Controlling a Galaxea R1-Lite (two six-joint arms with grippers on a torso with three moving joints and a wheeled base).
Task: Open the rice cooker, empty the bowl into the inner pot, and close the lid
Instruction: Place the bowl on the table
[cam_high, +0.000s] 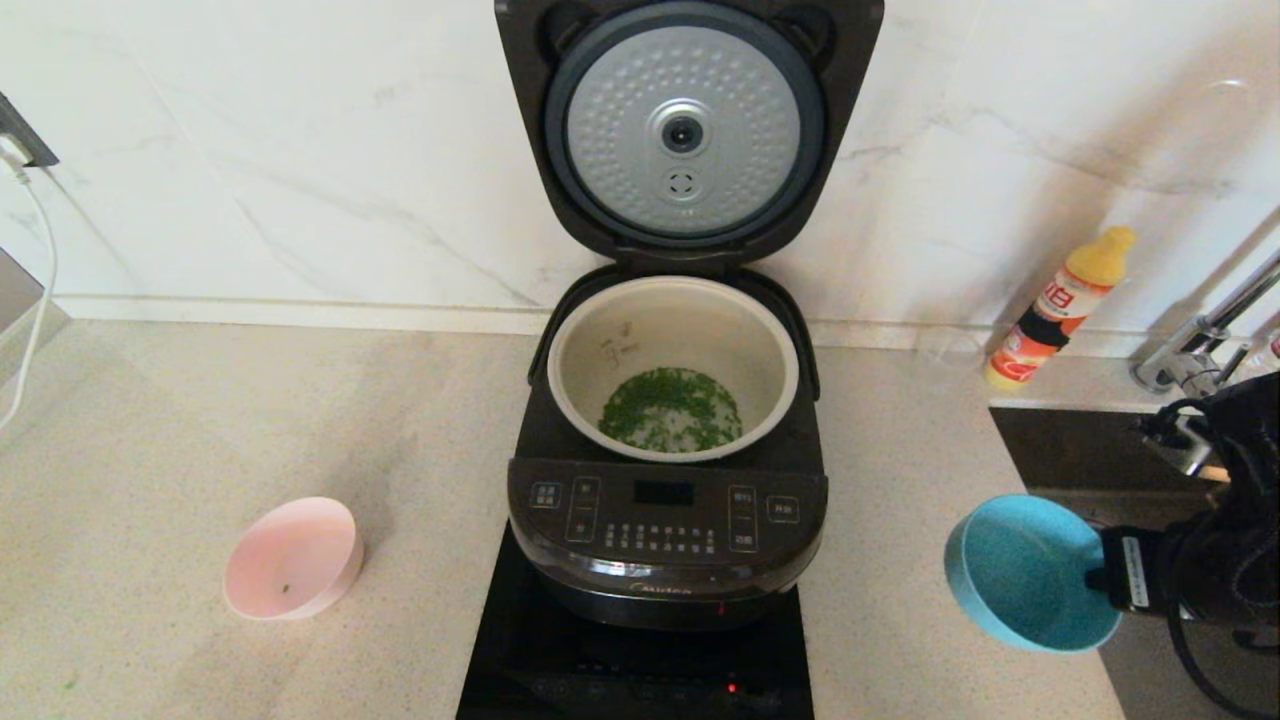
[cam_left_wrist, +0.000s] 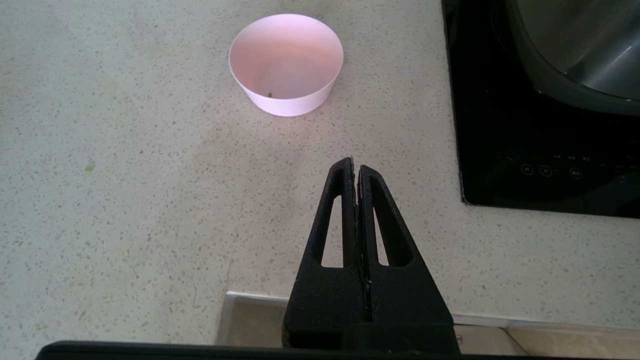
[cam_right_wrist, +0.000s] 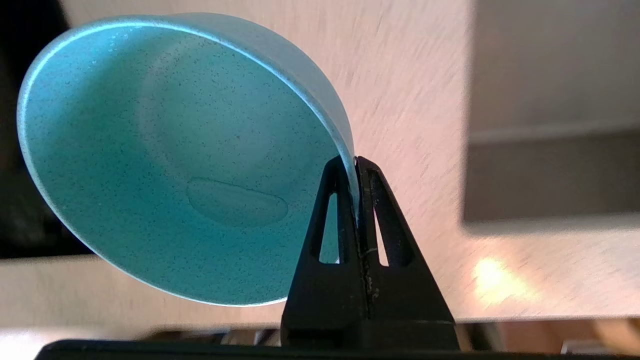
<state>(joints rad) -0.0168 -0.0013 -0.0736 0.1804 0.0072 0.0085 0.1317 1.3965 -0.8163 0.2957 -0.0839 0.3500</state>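
Observation:
The black rice cooker (cam_high: 665, 545) stands open at the counter's middle, its lid (cam_high: 685, 130) raised against the wall with the dimpled silver disc showing. The cream inner pot (cam_high: 672, 345) holds green bits and some water. The pale pink bowl (cam_high: 293, 558) sits upright on the counter at the left, nearly empty; it also shows in the left wrist view (cam_left_wrist: 286, 62). My left gripper (cam_left_wrist: 355, 165) is shut and empty, hovering short of the pink bowl. My right gripper (cam_right_wrist: 354, 165) is shut on the rim of a teal-blue bowl (cam_high: 1025, 572), tilted on its side right of the cooker.
The cooker stands on a black induction hob (cam_high: 640, 665). An orange bottle with a yellow cap (cam_high: 1060, 305) leans near the wall at the right. A sink (cam_high: 1090, 445) and tap (cam_high: 1205, 335) lie at the far right. A white cable (cam_high: 35, 290) hangs at the left.

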